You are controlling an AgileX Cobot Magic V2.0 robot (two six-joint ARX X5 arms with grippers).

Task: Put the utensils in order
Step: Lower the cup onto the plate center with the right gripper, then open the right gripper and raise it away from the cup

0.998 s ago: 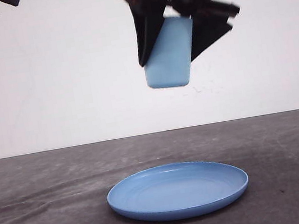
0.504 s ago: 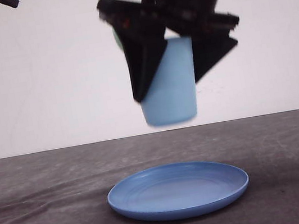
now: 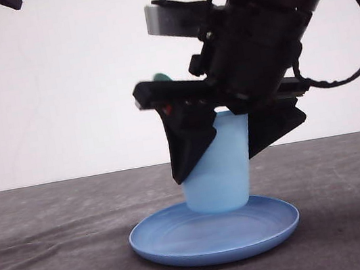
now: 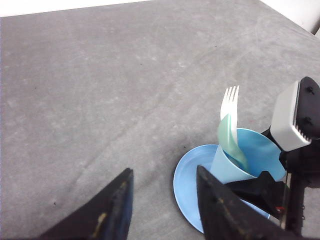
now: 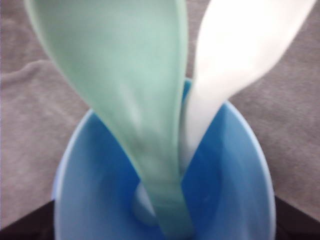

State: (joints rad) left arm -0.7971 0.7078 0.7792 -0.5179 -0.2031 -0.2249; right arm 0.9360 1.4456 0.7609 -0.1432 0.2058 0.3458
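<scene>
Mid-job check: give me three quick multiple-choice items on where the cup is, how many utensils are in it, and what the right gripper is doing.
1. Where is the light blue cup?
A. Lying on the bare table
B. Upright just above the blue plate
C. Held by the left gripper

2. How many utensils stand in the cup?
A. None
B. Two, a white fork and a mint-green spoon
C. Four

3. What state is the right gripper in?
A. Shut on the cup
B. Open, far above the cup
C. Shut on the fork

Answers: 1 B, the front view shows the cup's base just above the plate. 2 B, the left wrist view shows both in the cup. 3 A, its fingers flank the cup's sides.
</scene>
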